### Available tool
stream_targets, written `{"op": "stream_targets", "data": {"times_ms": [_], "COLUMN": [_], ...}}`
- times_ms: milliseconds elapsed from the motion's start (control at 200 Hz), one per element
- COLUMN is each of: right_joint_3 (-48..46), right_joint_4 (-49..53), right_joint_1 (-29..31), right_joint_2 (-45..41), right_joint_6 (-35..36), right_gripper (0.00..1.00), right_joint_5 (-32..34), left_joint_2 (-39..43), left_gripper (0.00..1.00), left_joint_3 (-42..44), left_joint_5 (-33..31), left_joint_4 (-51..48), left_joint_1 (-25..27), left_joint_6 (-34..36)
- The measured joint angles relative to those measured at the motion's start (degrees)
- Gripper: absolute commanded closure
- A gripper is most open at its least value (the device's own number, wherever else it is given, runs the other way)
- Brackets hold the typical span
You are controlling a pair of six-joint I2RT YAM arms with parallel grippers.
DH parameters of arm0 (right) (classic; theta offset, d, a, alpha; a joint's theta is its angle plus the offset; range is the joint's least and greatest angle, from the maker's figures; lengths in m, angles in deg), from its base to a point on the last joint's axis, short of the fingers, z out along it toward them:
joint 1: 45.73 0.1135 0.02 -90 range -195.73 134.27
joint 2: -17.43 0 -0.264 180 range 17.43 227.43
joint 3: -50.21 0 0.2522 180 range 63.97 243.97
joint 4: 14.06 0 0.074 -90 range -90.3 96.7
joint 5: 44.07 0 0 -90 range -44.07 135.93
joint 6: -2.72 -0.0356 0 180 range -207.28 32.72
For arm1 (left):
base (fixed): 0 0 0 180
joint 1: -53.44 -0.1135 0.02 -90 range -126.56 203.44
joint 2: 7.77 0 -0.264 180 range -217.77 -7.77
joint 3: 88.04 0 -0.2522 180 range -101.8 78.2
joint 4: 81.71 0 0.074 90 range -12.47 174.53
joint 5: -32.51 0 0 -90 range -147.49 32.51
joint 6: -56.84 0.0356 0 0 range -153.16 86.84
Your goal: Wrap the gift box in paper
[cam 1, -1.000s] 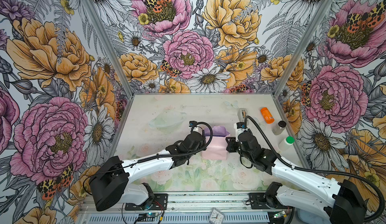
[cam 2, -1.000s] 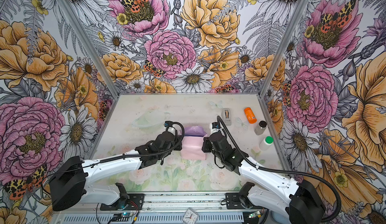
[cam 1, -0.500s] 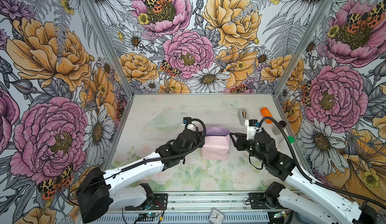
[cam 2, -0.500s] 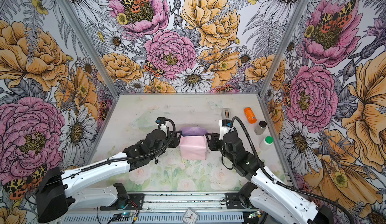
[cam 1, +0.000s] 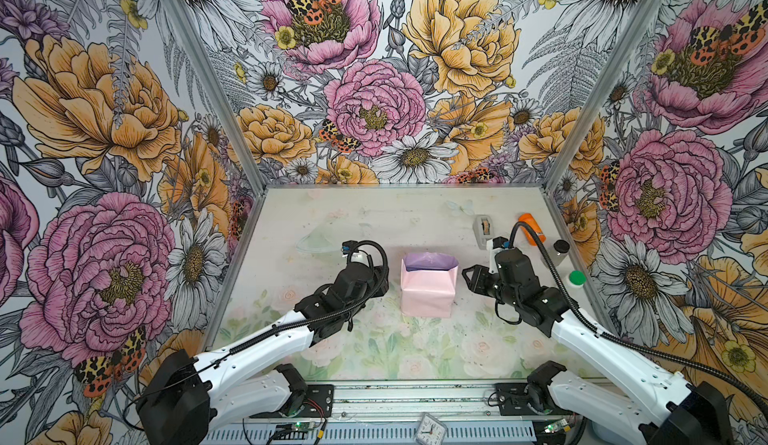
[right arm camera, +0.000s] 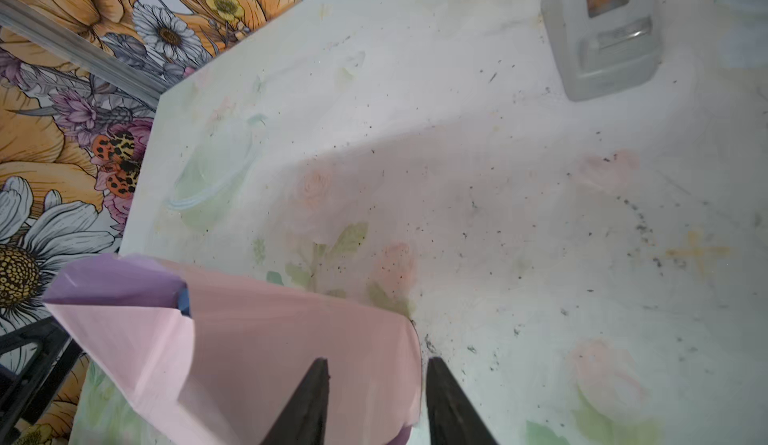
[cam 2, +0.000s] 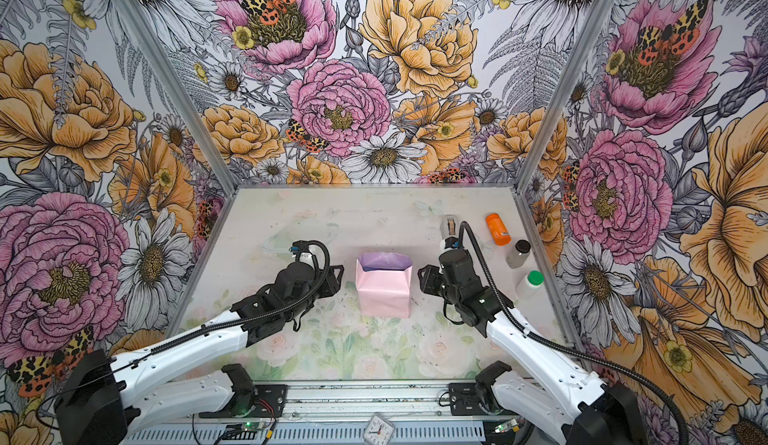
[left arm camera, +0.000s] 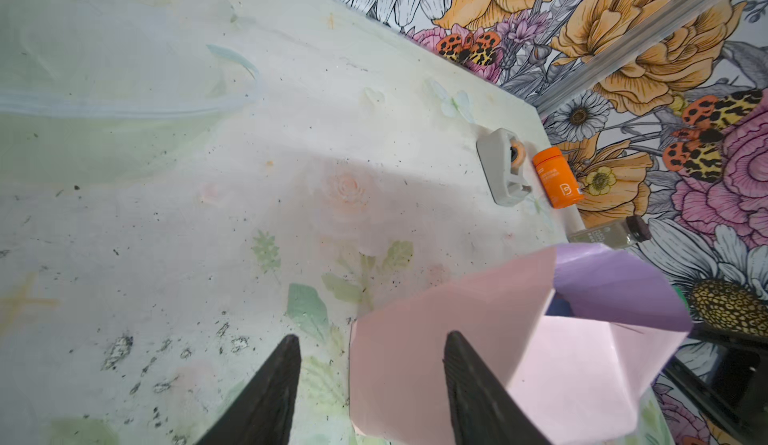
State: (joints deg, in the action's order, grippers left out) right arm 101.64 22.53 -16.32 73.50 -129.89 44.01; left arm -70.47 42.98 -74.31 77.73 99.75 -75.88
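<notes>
The paper (cam 1: 427,291) sits in the middle of the table (cam 1: 374,222), folded up around the gift box (left arm camera: 559,306). I can only see a tiny blue bit of the box, so most of it is hidden. The left gripper (cam 2: 337,273) and the right gripper (cam 1: 468,276) are on each side, close but not touching, fingers spread, holding nothing. I think no tape is on the paper. The lilac flap at the back stands loose, so the paper could pop open. A bump could push it crooked.

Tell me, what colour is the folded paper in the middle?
The paper is pale pink, its far flap lilac; clearest in a top view.
</notes>
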Motion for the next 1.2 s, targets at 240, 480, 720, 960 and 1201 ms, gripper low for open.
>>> {"op": "stream_targets", "data": {"times_ms": [240,480,720,960,1201], "right_joint_3": [-1.2,-2.0,-2.6,-3.8,-3.9], "right_joint_4": [-4.0,-6.8,-8.6,-10.5,-11.8], "right_joint_1": [2.3,3.5,4.0,4.0,3.9], "right_joint_2": [0.4,2.5,4.4,4.5,5.5], "right_joint_6": [0.0,0.2,0.9,2.6,4.5], "right_gripper": [0.59,0.58,0.58,0.57,0.56], "right_joint_5": [-1.5,-3.7,-5.7,-7.6,-8.5], "left_joint_2": [-4.6,-5.8,-7.8,-9.5,-11.5], "left_gripper": [0.43,0.44,0.45,0.45,0.45], "left_joint_3": [0.1,0.1,0.1,0.1,0.1], "left_joint_5": [4.1,6.9,8.2,9.3,11.0], "left_joint_4": [4.2,7.9,10.2,11.8,12.5], "left_joint_1": [0.0,0.1,0.8,1.4,1.6], "left_joint_6": [-1.5,-2.2,-2.6,-3.0,-2.3]}}
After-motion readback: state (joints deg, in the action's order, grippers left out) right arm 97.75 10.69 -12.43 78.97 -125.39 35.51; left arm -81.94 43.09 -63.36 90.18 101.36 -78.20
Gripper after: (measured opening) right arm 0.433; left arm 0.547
